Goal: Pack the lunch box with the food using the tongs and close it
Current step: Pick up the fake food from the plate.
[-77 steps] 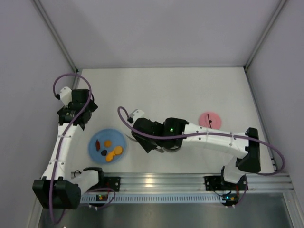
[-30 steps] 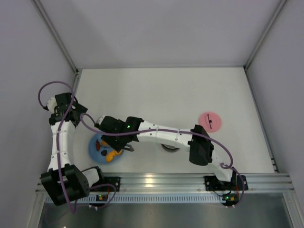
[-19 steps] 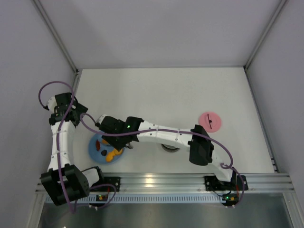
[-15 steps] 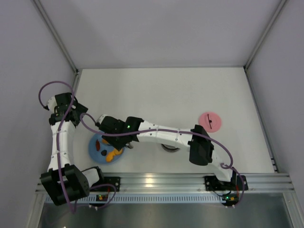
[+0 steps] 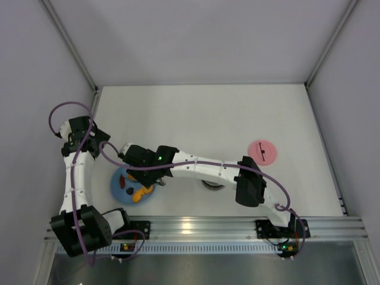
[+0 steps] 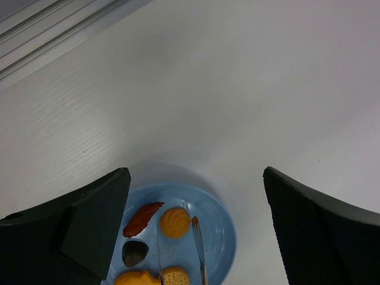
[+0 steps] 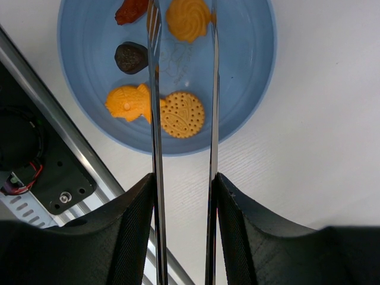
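Held in my right gripper (image 7: 184, 178), the silver tongs (image 7: 155, 119) pass between its two fingers, which are shut on their arms. The tong tips stand apart either side of an orange swirl piece of food (image 7: 189, 18) on the blue plate (image 7: 252, 71). A red-brown bit (image 7: 132, 9), a dark bit (image 7: 130, 57), an orange piece (image 7: 127, 102) and a dotted round biscuit (image 7: 183, 114) lie there too. From above, the steel lunch box (image 5: 214, 186) peeks out under the right arm, with its pink lid (image 5: 262, 151) further right. My left gripper (image 6: 196, 172) hangs open and empty behind the plate (image 6: 222, 237).
The aluminium rail (image 5: 196, 228) with both arm bases runs along the near edge. Grey walls close in the table on the left, back and right. The right arm (image 5: 202, 169) stretches across the front of the table, over the lunch box.
Since the earliest frame my right arm has swung left from the lunch box to the plate with the tongs, and my left arm drew back left. Over the last second almost nothing moves.
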Robot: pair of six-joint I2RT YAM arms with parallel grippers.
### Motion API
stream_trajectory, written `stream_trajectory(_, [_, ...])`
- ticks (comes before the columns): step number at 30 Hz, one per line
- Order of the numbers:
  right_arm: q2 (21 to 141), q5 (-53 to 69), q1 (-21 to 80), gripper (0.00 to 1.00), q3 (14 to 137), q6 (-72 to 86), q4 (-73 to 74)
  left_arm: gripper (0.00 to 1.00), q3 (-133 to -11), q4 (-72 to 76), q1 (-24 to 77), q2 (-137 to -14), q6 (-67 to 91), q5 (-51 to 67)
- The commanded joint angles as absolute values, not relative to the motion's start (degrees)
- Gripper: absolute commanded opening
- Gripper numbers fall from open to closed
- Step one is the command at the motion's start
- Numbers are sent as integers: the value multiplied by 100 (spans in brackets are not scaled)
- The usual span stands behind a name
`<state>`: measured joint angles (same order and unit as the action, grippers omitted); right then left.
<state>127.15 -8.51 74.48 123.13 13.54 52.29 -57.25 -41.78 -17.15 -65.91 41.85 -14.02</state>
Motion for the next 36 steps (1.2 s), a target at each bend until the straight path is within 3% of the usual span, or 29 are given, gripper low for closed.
stream_trajectory(1, [12805,-800,7418,44,12630,1318,5212,99,-5687,-3929,-1758,-6565,4105,-1354])
stream_trajectory(11, [12902,-756,7418,43,12639,1327,5203,99,-5678,-3929,-1749,-6557,4096,-1318])
stream_trajectory(15, [12867,-782,7418,35,12621,1327,5238,99,-5678,-3920,-1758,-6557,4096,-1310])
stream_trajectory(21, [12622,-958,7418,30,12472,1327,5300,99,-5669,-3911,-1758,-6522,4069,-1266])
stream_trajectory(36, [11435,-1450,7400,30,11611,1450,5396,99,-5599,-3823,-1758,-6311,3867,-1037])
